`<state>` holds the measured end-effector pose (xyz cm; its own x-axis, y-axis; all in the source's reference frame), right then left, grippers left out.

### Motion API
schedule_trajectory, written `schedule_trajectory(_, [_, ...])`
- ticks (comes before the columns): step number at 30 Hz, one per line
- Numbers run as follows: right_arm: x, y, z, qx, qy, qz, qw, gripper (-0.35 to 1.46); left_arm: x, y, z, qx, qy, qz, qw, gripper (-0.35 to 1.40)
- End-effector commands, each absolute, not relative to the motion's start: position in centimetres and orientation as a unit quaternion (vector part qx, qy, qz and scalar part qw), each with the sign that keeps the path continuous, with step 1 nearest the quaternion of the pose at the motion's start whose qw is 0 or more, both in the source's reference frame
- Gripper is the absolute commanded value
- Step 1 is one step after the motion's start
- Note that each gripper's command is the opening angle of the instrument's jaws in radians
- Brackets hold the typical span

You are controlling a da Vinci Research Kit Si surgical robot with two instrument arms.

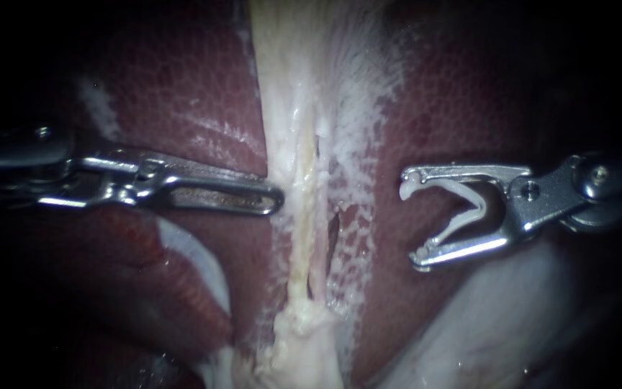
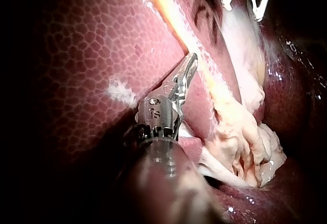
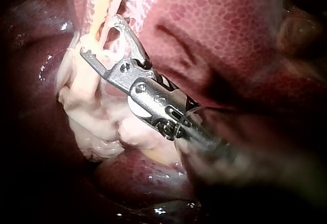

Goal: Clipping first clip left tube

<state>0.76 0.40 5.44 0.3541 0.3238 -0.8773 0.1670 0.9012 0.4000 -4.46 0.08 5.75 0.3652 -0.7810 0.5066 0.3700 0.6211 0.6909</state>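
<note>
Backdrop: the liver, a dark red surface with fine honeycomb mottling, fills all three views behind the working area. Light is strongest along the middle of the endoscope view and falls away to near-black shadow at the edges and corners. A whitish film veils the liver beside the bright midline. Small wet glints mark the moist surface in the wrist views

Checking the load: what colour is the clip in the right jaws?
White clip; endoscope view shows it best.
</note>
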Motion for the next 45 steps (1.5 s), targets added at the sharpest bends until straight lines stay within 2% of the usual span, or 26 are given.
schedule_trajectory(1, [0.75,0.4,5.44,0.217,0.566,0.049,0.794,0.6,-4.46,0.08,5.75,0.239,-0.43,-0.364,0.791,-0.25])
schedule_trajectory(17, [0.87,0.27,5.54,0.227,0.564,0.057,0.792,0.6,-4.33,0.17,5.54,0.238,-0.429,-0.368,0.79,-0.25])
schedule_trajectory(28, [1.24,-0.12,5.85,0.275,0.549,0.096,0.784,0.6,-4.03,0.32,5.11,0.226,-0.438,-0.384,0.781,-0.25])
schedule_trajectory(37, [1.6,-0.22,6.02,0.283,0.54,0.121,0.784,0.6,-4.01,0.23,4.95,0.224,-0.439,-0.387,0.779,-0.25])
schedule_trajectory(45, [1.85,-0.28,6.21,0.287,0.538,0.121,0.783,0.6,-4.0,0.2,4.91,0.224,-0.439,-0.387,0.779,-0.25])
